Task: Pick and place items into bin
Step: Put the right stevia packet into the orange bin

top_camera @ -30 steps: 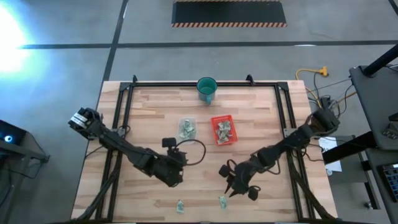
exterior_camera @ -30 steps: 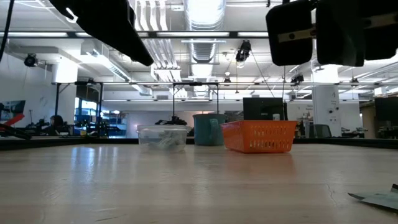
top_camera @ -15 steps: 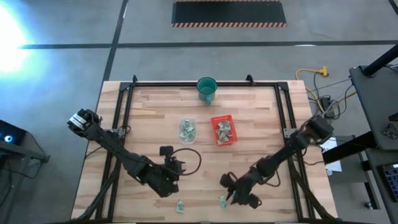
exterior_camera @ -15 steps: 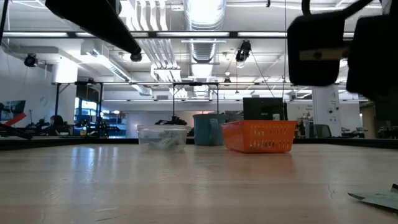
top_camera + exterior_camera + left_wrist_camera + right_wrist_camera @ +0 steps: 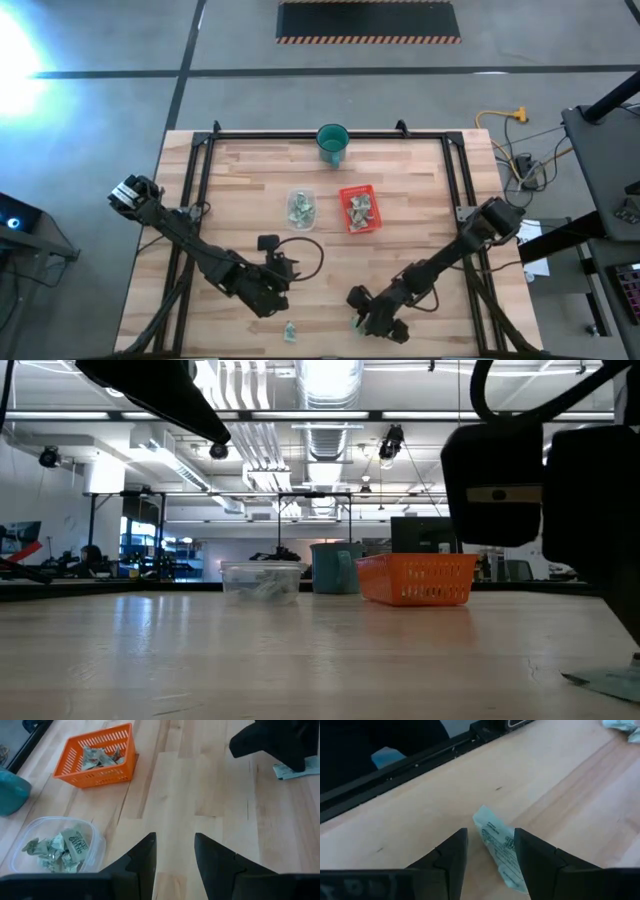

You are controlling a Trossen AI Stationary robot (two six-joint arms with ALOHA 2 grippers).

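Packets of pale green and white were the items here, most already sitting in containers near the middle of the wooden surface [image 5: 420,200]. Seen from above, the orange tray [image 5: 358,209] lay just right of centre with several packets heaped inside it, and a clear plastic tub [image 5: 301,207] sat just beside it at its 9 o'clock, also holding a loose pile. A teal cup [image 5: 332,143] stood apart at 12 o'clock by the far edge; its contents could not be seen.

Two packets lay loose near the front edge. One item [image 5: 501,851] rested flat on the surface, framed between the fingers of the right gripper [image 5: 490,854], whose jaws stood wide on either side of it without touching. That placement suggested the gripper was lined up to close on the packet. From above, the right gripper [image 5: 366,318] hung low at roughly 6 o'clock. The other loose packet [image 5: 289,331] lay at 7 o'clock, just below the left gripper [image 5: 268,298]. The left gripper was also spread apart and empty, probably waiting its turn.
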